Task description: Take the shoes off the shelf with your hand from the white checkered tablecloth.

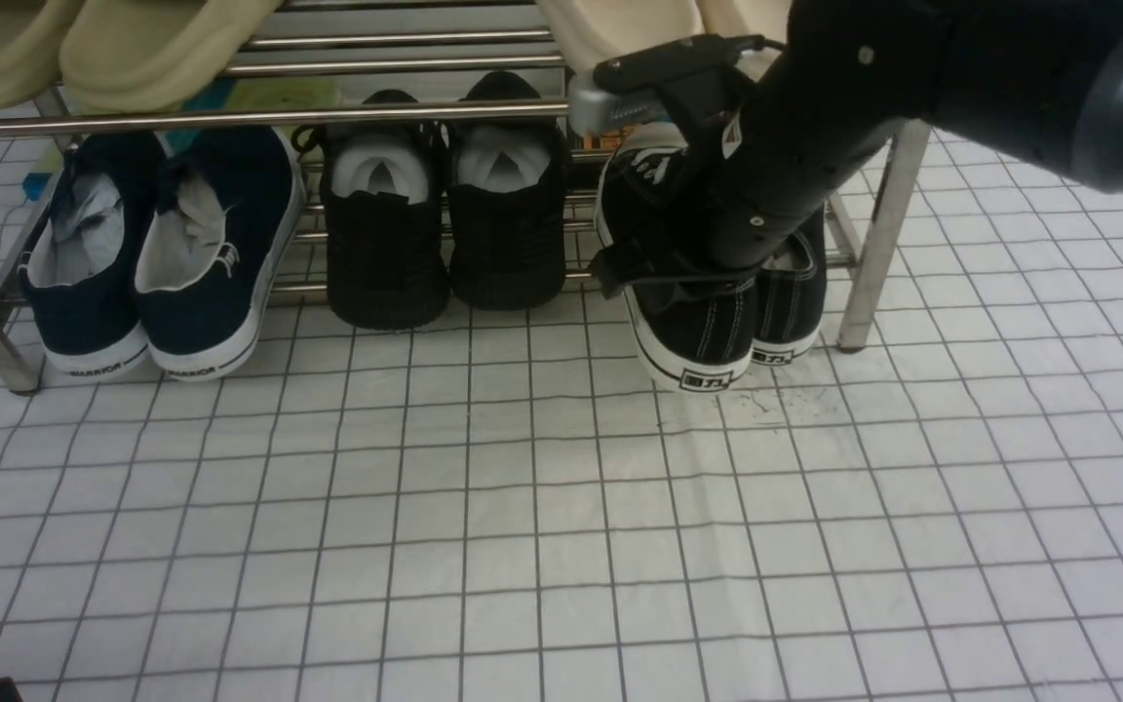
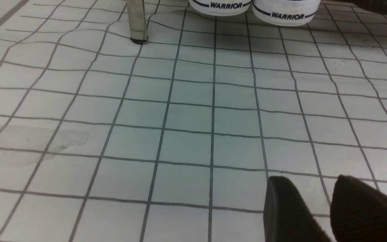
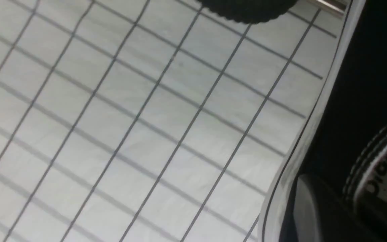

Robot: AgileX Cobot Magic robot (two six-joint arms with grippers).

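Nearest, the white checkered tablecloth (image 1: 522,546) is seen lying flat with slight creases; low over it, in the left wrist view, the left gripper (image 2: 314,188) is held with its two black fingers apart, cloth showing between them; farther on, the black canvas sneakers (image 1: 698,322) are found at the right end of the lower tier of the silver metal shoe rack (image 1: 878,234), just beside its right front leg, heels turned toward the camera and white-edged soles reaching out over the cloth, the left sneaker set further forward than its mate; the right gripper (image 1: 678,278) is lowered from the right and is closed on the heel collar of that forward sneaker; on the same tier, an all-black knit pair (image 1: 445,214) is placed in the middle and a navy slip-on pair (image 1: 162,253) marked WARRIOR at the left end; on the upper tier, beige slippers (image 1: 133,39) are partly seen.
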